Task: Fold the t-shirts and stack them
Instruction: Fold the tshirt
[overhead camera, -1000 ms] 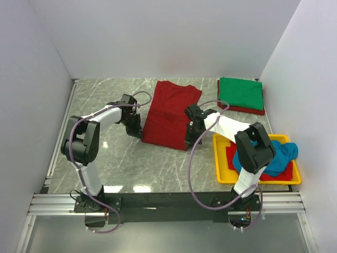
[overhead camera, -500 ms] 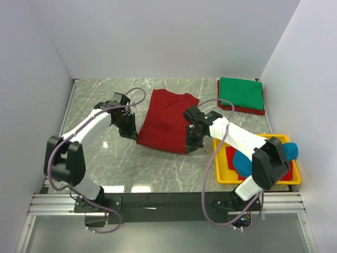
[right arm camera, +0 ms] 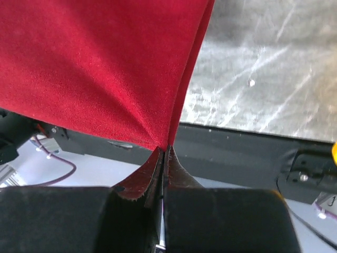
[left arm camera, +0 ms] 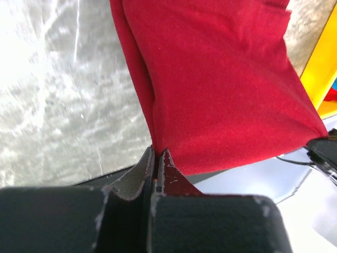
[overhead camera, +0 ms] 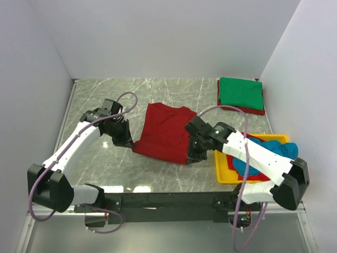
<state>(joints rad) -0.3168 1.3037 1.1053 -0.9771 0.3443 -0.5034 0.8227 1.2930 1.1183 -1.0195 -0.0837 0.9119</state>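
Note:
A dark red t-shirt [overhead camera: 164,133] hangs stretched between both grippers over the middle of the marble table. My left gripper [overhead camera: 128,141] is shut on its near left corner [left arm camera: 158,146]. My right gripper [overhead camera: 192,156] is shut on its near right corner [right arm camera: 167,143]. The near edge is lifted off the table. A folded green t-shirt [overhead camera: 241,93] lies on a folded dark red one [overhead camera: 254,111] at the back right. A crumpled teal blue t-shirt [overhead camera: 276,153] fills the yellow tray [overhead camera: 223,176], over more red cloth [overhead camera: 230,157].
The yellow tray stands at the near right, close to my right arm. White walls close in the table on the left, back and right. A black rail [overhead camera: 168,200] runs along the near edge. Bare marble [overhead camera: 100,89] shows at the back left.
Both grippers have drawn the dark red t-shirt toward the near edge, and its far end has slid forward over the table. Both arms have stretched out higher and farther apart.

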